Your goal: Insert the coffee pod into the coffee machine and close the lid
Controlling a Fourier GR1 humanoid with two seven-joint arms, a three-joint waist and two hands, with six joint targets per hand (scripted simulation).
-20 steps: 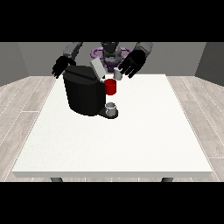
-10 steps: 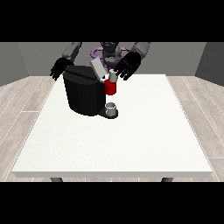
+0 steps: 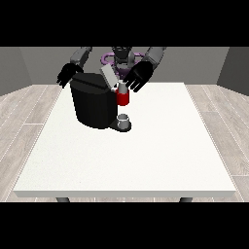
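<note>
Hand at view's right (image 3: pixel 138 77) holds grey pod at its fingertips, just above red thing at machine (image 3: pixel 123 98) and beside raised lid (image 3: pixel 109 76), so you're set up to put pod into machine. Pod itself, it's at top of red thing. Other hand (image 3: pixel 68 75) relaxed behind machine (image 3: pixel 93 99); grey thing (image 3: pixel 124 119) below.

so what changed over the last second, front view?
The hand at the view's right has shifted slightly toward the view's left, closing in on the raised grey lid of the coffee machine; its fingers hold the grey pod. The hand at the view's left has kept its place behind the machine. The red thing at the machine and the grey cup on the base show as before.
</note>
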